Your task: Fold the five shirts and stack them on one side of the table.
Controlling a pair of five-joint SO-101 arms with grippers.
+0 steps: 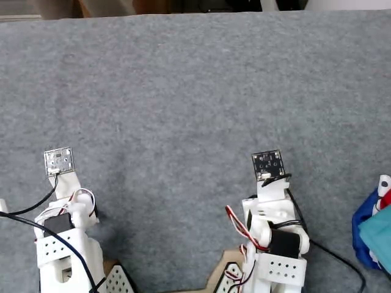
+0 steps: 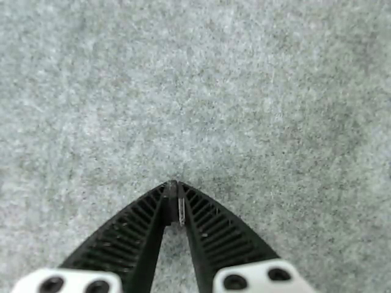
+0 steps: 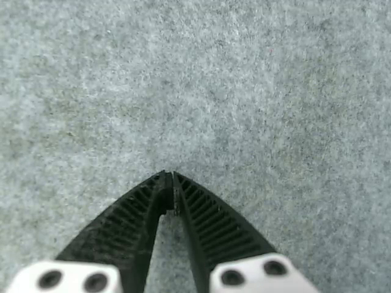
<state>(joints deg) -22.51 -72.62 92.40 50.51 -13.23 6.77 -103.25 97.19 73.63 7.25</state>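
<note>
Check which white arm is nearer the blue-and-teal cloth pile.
The white arm with the black board, at the high view's right, beside the blue-and-teal cloth pile.

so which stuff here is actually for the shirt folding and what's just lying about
For the job: bunched shirts at the right edge of the table; left gripper and right gripper, both shut.
Just there: arm cables; wooden base board.

Shirt pile (image 1: 373,234) on table (image 1: 183,91), right edge.
</note>
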